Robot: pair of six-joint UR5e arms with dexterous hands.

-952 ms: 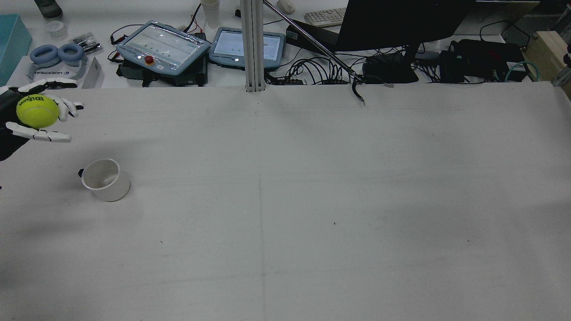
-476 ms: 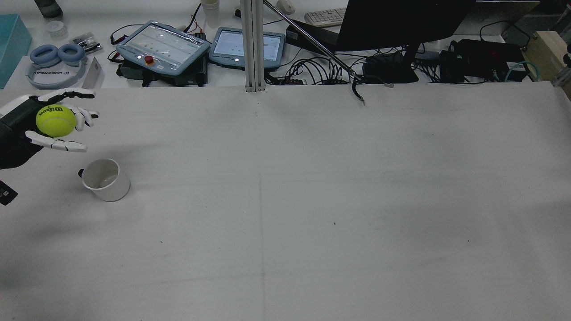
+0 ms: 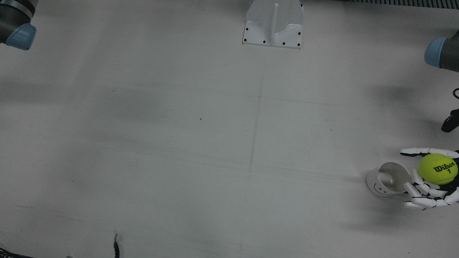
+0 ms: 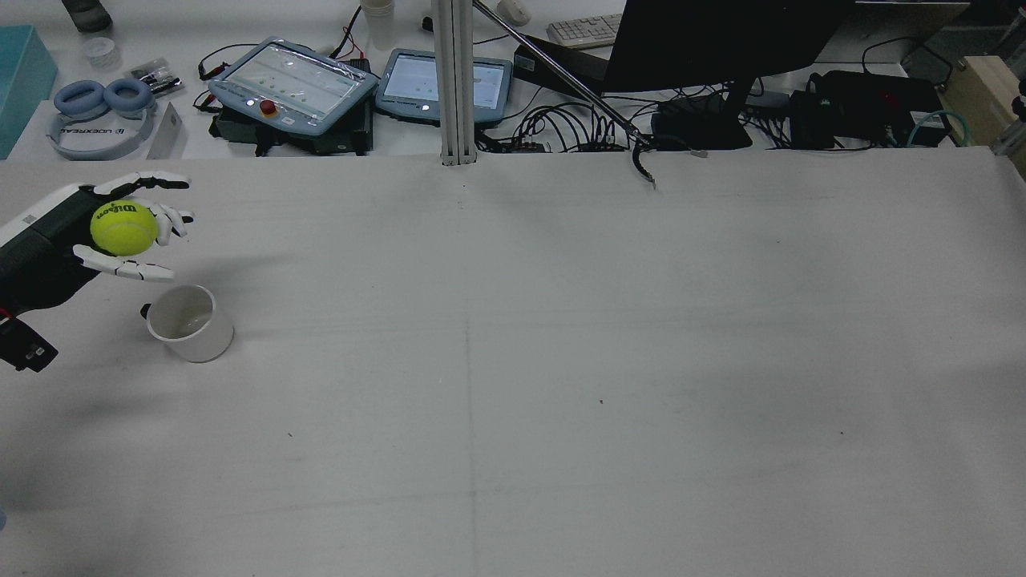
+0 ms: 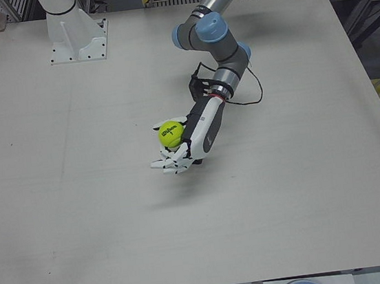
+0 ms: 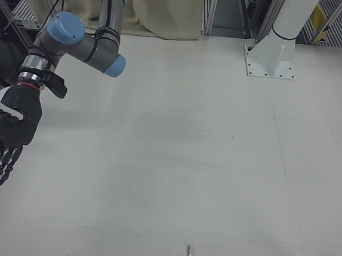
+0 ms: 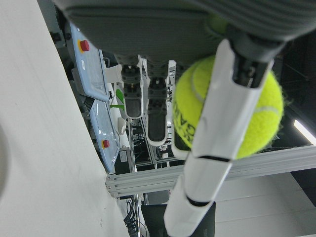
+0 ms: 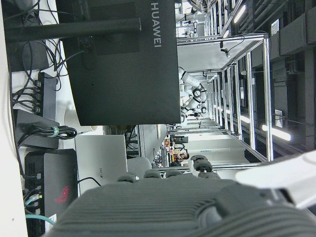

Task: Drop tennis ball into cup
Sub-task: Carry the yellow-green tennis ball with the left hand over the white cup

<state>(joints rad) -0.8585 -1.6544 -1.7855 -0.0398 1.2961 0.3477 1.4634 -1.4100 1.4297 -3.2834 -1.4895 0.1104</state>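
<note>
My left hand (image 4: 104,232) is shut on a yellow-green Wilson tennis ball (image 4: 124,228) and holds it above the table at the rear view's far left. A white cup (image 4: 190,323) stands upright on the table just right of and nearer than the hand. In the front view the ball (image 3: 437,168) sits right beside the cup (image 3: 389,178), with the fingers (image 3: 421,195) reaching past its rim. The left-front view shows the ball (image 5: 171,132) in the raised hand (image 5: 193,141); the cup does not show there. My right hand (image 6: 6,131) hangs open and empty, fingers pointing level toward the table's far edge, far from the cup.
Beyond the table's far edge are teach pendants (image 4: 292,84), blue headphones (image 4: 103,100), a monitor (image 4: 721,40) and cables. An aluminium post (image 4: 454,80) stands at the far middle. A white pedestal (image 3: 273,23) is at the near middle.
My left hand has carried the ball to the right and nearer, toward the cup. The cup has not moved.
</note>
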